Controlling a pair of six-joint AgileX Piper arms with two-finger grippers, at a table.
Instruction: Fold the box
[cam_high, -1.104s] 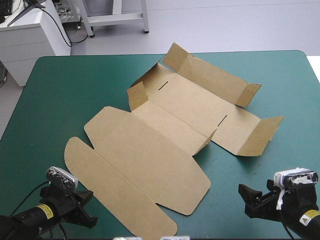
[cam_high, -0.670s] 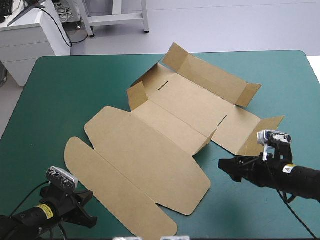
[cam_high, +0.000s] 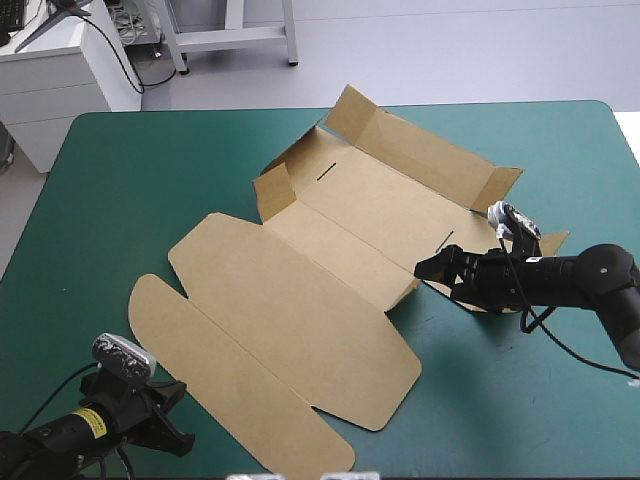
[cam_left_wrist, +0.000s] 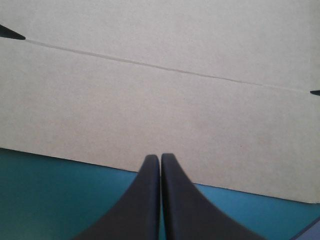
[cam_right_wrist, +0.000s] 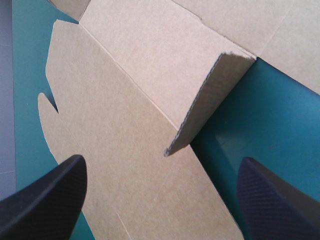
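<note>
The teal-green tabletop (cam_high: 110, 200) is carrying the brown box (cam_high: 290, 310), lying mostly flat across its middle, far walls raised. The right gripper (cam_high: 430, 272) is hovering wide open before a raised flap (cam_right_wrist: 210, 100); the left gripper (cam_high: 165, 415) is sitting closed at the box's near edge.

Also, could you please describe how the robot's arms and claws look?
The left arm and right arm are black; the left carries a yellow label. The left claw and right claw each have two broad black fingers curved like fins, wide at the base, tapering to a tip.
</note>
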